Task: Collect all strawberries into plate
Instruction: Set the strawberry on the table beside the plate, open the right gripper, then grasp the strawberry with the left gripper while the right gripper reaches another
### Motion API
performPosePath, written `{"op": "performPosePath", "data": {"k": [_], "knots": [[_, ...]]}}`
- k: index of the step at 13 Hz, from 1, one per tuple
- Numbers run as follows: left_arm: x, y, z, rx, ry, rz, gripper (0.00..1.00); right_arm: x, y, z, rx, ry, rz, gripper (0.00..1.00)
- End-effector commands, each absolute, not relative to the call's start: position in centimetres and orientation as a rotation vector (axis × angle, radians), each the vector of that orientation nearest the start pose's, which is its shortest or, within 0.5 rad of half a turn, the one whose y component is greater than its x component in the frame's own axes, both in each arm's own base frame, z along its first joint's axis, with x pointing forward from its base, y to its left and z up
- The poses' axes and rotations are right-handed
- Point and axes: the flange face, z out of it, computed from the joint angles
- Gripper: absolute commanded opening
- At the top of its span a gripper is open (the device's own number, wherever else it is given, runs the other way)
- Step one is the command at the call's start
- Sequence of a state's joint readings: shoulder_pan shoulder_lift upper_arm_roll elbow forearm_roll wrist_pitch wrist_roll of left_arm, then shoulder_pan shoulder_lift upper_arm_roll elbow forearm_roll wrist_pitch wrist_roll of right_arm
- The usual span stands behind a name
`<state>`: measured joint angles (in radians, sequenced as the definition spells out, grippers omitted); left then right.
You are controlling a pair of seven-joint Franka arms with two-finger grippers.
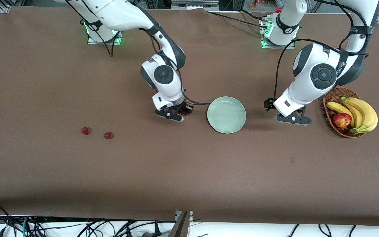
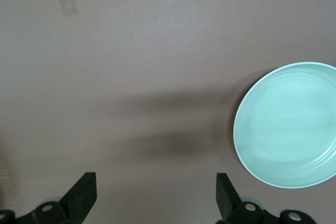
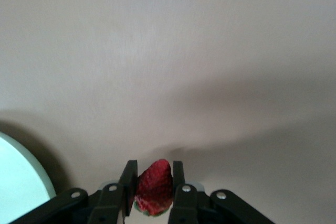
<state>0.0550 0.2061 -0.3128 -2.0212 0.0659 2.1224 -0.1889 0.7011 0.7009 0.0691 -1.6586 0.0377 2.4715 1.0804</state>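
Your right tool (image 3: 152, 187) is clamped on one strawberry (image 3: 154, 186) just beside the empty plate (image 1: 226, 115); release too soon and it lands on the table (image 1: 189, 171). Two strawberries (image 1: 85, 131) (image 1: 108, 135) lie well apart from the plate, toward the right arm's end. Your left tool (image 2: 156, 195) waits, fingers apart.

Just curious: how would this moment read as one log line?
right claw: holds strawberry beside plate | left claw: open, waiting | two strawberries on table
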Motion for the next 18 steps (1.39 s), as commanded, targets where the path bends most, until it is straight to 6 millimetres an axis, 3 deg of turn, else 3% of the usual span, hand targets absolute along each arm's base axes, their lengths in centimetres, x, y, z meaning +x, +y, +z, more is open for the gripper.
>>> {"op": "performPosePath", "data": {"k": [1, 2, 3, 4, 5, 7, 8, 10, 13, 15, 17, 18], "knots": [[56.1, -13.4, 34.6, -3.139, 0.174, 0.176, 1.0, 50.0, 49.4, 19.6, -2.951, 0.604, -0.017, 0.29], [56.2, -13.4, 34.4, -3.14, 0.171, 0.181, 1.0, 49.8, 49.7, 19.7, -2.94, 0.605, -0.026, 0.46], [56.2, -13.5, 34.3, -3.139, 0.174, 0.183, 1.0, 50.0, 49.6, 20.0, -2.937, 0.607, -0.032, 0.89], [56.3, -13.5, 34.3, -3.142, 0.172, 0.182, 1.0, 50.5, 49.2, 20.7, -2.942, 0.597, -0.044, 1.0], [56.3, -13.5, 34.2, -3.142, 0.17, 0.184, 1.0, 51.5, 48.1, 22.7, -2.95, 0.604, -0.05, 1.0], [56.3, -13.6, 34.0, -3.144, 0.168, 0.192, 1.0, 54.9, 44.1, 27.4, -3.006, 0.576, -0.012, 1.0], [56.2, -14.3, 33.9, -3.16, 0.156, 0.199, 1.0, 56.6, 41.0, 29.8, -3.043, 0.504, 0.032, 1.0], [55.7, -16.6, 33.9, -3.221, 0.109, 0.213, 1.0, 60.3, 33.3, 32.4, -3.093, 0.353, 0.092, 1.0], [53.6, -26.4, 33.1, -3.249, -0.048, 0.113, 1.0, 63.7, 23.3, 33.3, -3.145, 0.124, 0.154, 1.0], [52.8, -33.8, 31.6, -3.256, -0.13, 0.094, 1.0, 64.9, 17.9, 32.3, -3.168, -0.041, 0.166, 1.0], [52.2, -40.3, 29.5, -3.196, -0.233, 0.025, 1.0, 65.6, 13.4, 30.1, -3.164, -0.073, 0.211, 1.0], [51.9, -43.1, 28.7, -3.169, -0.28, -0.036, 1.0, 65.5, 12.9, 28.9, -3.165, -0.061, 0.235, 1.0]]}}
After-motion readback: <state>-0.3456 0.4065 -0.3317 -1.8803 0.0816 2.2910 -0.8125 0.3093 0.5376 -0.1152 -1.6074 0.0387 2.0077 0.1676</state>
